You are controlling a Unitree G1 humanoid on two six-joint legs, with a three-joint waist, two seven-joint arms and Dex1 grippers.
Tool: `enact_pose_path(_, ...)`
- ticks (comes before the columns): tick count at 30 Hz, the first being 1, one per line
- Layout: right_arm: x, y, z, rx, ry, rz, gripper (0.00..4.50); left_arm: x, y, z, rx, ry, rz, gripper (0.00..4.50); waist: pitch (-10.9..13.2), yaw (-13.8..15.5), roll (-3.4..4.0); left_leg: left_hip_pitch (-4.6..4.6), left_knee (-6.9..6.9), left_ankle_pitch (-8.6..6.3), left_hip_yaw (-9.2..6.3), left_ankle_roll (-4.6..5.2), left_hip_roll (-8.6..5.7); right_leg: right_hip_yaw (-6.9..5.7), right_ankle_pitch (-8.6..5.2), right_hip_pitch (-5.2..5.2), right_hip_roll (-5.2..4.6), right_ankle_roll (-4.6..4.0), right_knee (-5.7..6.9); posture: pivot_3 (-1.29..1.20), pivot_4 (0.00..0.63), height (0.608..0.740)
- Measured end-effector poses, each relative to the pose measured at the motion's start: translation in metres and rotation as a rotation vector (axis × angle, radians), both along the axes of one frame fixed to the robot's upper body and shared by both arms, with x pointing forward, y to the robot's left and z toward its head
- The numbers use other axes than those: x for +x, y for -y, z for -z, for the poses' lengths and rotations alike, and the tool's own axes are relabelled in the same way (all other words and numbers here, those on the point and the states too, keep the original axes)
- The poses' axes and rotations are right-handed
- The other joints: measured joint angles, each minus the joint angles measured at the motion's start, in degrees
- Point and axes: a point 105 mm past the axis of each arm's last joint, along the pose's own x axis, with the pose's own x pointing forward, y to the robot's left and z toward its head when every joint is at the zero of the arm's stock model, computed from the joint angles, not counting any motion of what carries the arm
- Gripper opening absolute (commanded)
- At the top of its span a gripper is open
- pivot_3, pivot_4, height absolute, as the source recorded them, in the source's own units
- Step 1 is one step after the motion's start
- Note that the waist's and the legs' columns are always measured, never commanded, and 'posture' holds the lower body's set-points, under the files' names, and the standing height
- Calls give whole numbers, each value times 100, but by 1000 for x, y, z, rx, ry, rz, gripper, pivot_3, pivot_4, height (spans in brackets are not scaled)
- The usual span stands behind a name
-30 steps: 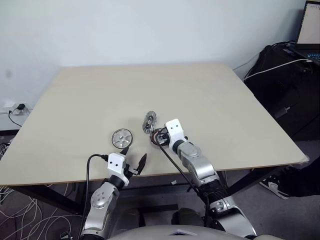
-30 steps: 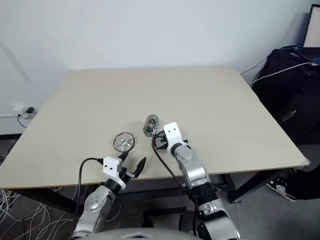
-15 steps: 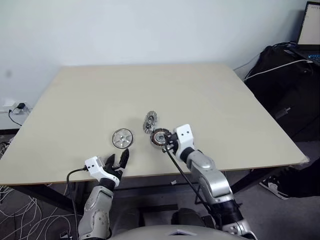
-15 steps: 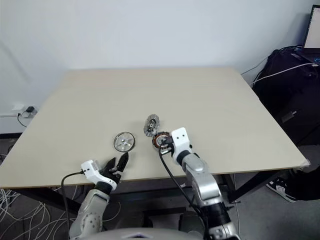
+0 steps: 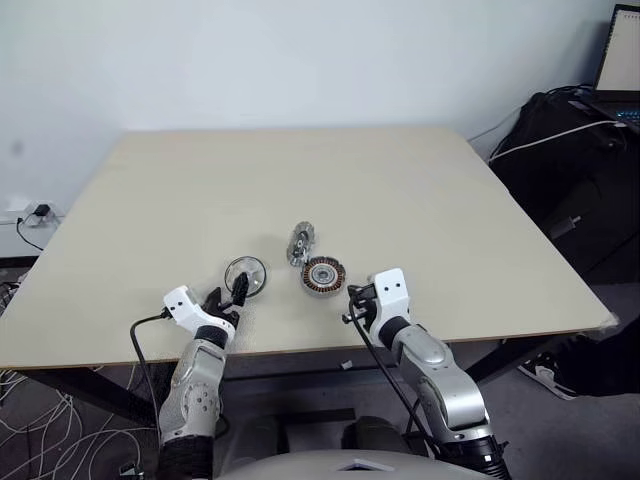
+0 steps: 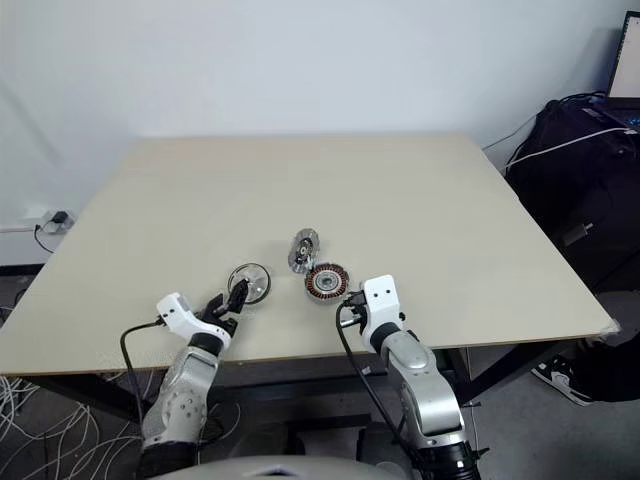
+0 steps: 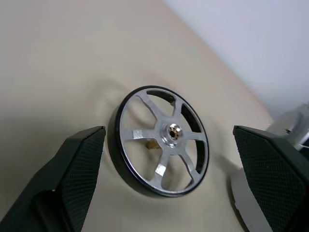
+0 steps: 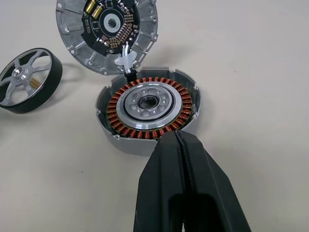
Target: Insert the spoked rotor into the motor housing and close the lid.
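Observation:
The spoked rotor (image 5: 245, 275), a silver wheel with a dark rim, lies flat on the table (image 5: 420, 190). My left gripper (image 5: 228, 292) is open just short of it. In the left wrist view the rotor (image 7: 159, 140) lies ahead, in the gap between the two black fingers (image 7: 79, 159). To its right sits the motor housing (image 5: 323, 275), its copper winding ring facing up. The lid (image 5: 300, 243) stands tilted open behind the housing, and its circuit board (image 8: 107, 19) shows. My right gripper (image 5: 351, 305) is shut on nothing, its tips (image 8: 175, 137) just short of the housing's near rim (image 8: 147, 108).
Both arms reach over the table's near edge (image 5: 300, 350). Black bags (image 5: 570, 170) and a laptop (image 5: 618, 60) stand off the table to the right. Cables and a wall socket (image 5: 35, 215) lie on the left.
My right gripper has drawn back from the housing toward the near edge, uncovering it. My left gripper has rolled over and moved forward and left up to the rotor.

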Motion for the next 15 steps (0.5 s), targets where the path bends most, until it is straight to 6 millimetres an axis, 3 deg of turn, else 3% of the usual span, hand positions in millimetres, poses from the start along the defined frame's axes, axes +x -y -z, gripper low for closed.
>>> enact_pose_path(15,2,0,-2,19,1,23,42,2,3,8,9,-107,12,4500,-2,1,-2,3,3,0,0,0,0,1,1,5,-1,2,0,0,0,740)
